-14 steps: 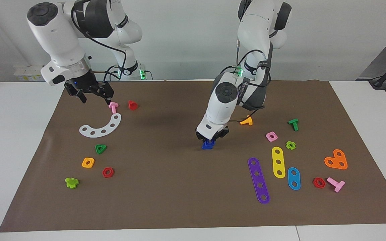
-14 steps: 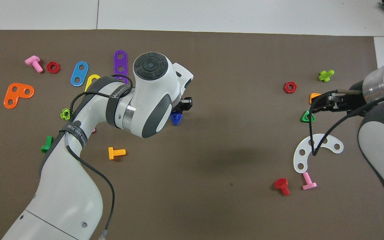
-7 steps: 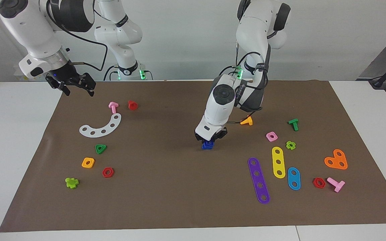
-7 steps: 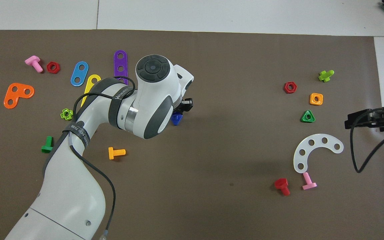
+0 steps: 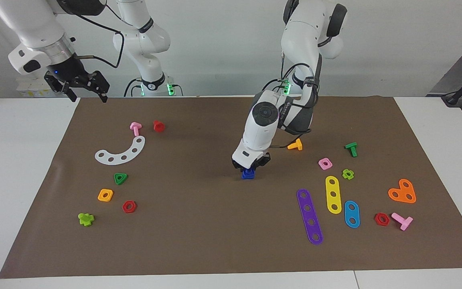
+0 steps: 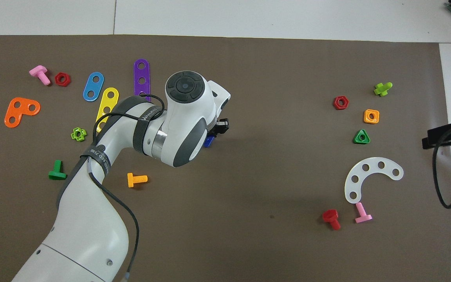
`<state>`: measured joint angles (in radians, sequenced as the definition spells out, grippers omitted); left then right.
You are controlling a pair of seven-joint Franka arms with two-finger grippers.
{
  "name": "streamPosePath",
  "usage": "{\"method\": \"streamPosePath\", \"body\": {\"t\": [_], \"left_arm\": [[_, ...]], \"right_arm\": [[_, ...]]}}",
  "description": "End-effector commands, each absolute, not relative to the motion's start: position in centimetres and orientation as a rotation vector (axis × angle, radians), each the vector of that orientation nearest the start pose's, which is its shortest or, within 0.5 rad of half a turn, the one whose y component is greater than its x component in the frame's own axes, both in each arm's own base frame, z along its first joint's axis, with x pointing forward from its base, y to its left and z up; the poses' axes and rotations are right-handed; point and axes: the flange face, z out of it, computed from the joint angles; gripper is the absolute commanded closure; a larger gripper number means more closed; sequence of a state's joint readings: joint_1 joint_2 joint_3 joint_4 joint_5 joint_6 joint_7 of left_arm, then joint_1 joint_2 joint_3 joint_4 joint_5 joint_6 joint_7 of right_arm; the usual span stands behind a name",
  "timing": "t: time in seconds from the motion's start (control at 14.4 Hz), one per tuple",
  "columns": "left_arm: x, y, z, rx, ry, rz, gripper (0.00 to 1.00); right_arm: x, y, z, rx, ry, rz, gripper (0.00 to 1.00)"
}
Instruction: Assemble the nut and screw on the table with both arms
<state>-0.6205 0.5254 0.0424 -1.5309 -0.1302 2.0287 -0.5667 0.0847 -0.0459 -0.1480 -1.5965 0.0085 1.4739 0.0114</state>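
Note:
A dark-blue piece (image 5: 248, 173) stands on the brown mat (image 5: 199, 233) near the middle of the white table (image 5: 22, 168). It is the screw with its triangular head; I cannot make out the nut apart from it. My left gripper (image 5: 251, 164) is low, right over this piece, and seems to touch its top. In the overhead view the left arm hides all but a blue sliver (image 6: 208, 141) beside the left gripper (image 6: 219, 127). My right gripper (image 5: 80, 89) is open, empty and raised over the mat's edge at the right arm's end; it also shows in the overhead view (image 6: 431, 138).
At the right arm's end lie a white curved strip (image 5: 122, 151), pink bolt (image 5: 135, 128), red bolt (image 5: 159, 126), green triangular nut (image 5: 120, 178) and orange-yellow nut (image 5: 105, 195). At the left arm's end lie an orange bolt (image 5: 295, 145), pink nut (image 5: 325, 163) and purple strip (image 5: 309, 216).
My right gripper has risen and drawn back toward the right arm's end. My left gripper has stayed on the blue piece, the arm shifting only slightly.

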Motion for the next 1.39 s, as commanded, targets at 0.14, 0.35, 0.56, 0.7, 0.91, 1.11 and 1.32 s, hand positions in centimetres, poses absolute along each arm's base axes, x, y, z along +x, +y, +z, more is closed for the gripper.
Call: {"method": "streamPosePath", "body": {"t": [0.14,0.35,0.56,0.7,0.91,1.11,1.32], "left_arm": [[57.5,-38.3,35.9,-3.183,-0.105,0.121,1.0],[57.7,-38.1,36.1,-3.181,-0.118,0.147,1.0],[57.4,-38.0,36.0,-3.166,-0.116,0.185,1.0],[57.3,-38.0,36.1,-3.169,-0.116,0.186,1.0],[56.9,-38.4,35.4,-3.168,-0.148,0.176,1.0],[56.6,-38.5,34.6,-3.173,-0.167,0.16,1.0],[56.0,-38.0,33.5,-3.176,-0.173,0.146,1.0]], "right_arm": [[53.2,-3.0,62.7,-3.136,0.089,0.121,0.0],[53.8,-3.0,63.1,-3.142,0.077,0.061,0.0],[53.9,-3.3,63.0,-3.171,0.016,0.039,0.0],[54.1,-3.3,63.1,-3.161,0.039,0.021,0.0],[54.0,-3.1,63.2,-3.153,0.066,0.057,0.0],[53.9,-3.1,63.2,-3.149,0.066,0.066,0.0],[53.9,-2.7,63.4,-3.123,0.145,0.063,0.0]]}}
